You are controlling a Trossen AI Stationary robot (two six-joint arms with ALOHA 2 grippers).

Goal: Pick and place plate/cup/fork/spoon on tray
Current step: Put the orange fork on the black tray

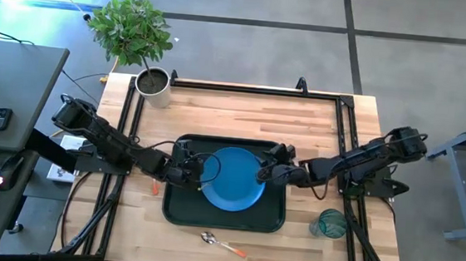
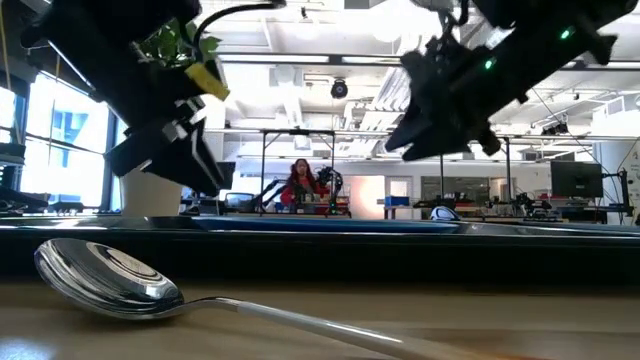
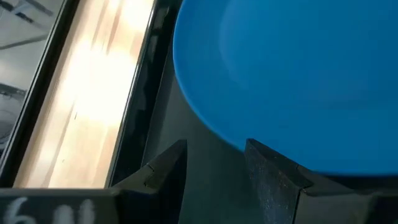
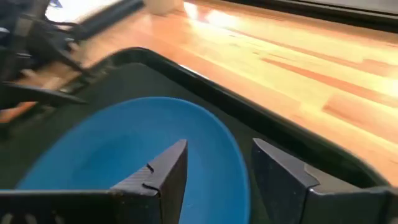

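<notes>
The blue plate (image 1: 233, 179) lies flat in the dark green tray (image 1: 178, 210) at the table's middle. My left gripper (image 1: 198, 171) is open just above the tray, at the plate's left rim (image 3: 205, 118). My right gripper (image 1: 265, 171) is open above the plate's right rim (image 4: 239, 168), one finger over the plate and one over the tray floor. The teal cup (image 1: 329, 224) stands on the table right of the tray. The spoon (image 1: 222, 245) lies on the table near the front edge. An orange handle end (image 1: 154, 188) shows under my left arm; the fork's tines are hidden.
A grey pot with a green plant (image 1: 153, 87) stands at the table's far left corner. A black frame (image 1: 253, 89) runs along the far and side edges. Bare wood (image 1: 242, 115) lies between the tray and the far edge. A person (image 2: 300, 182) sits far behind the table.
</notes>
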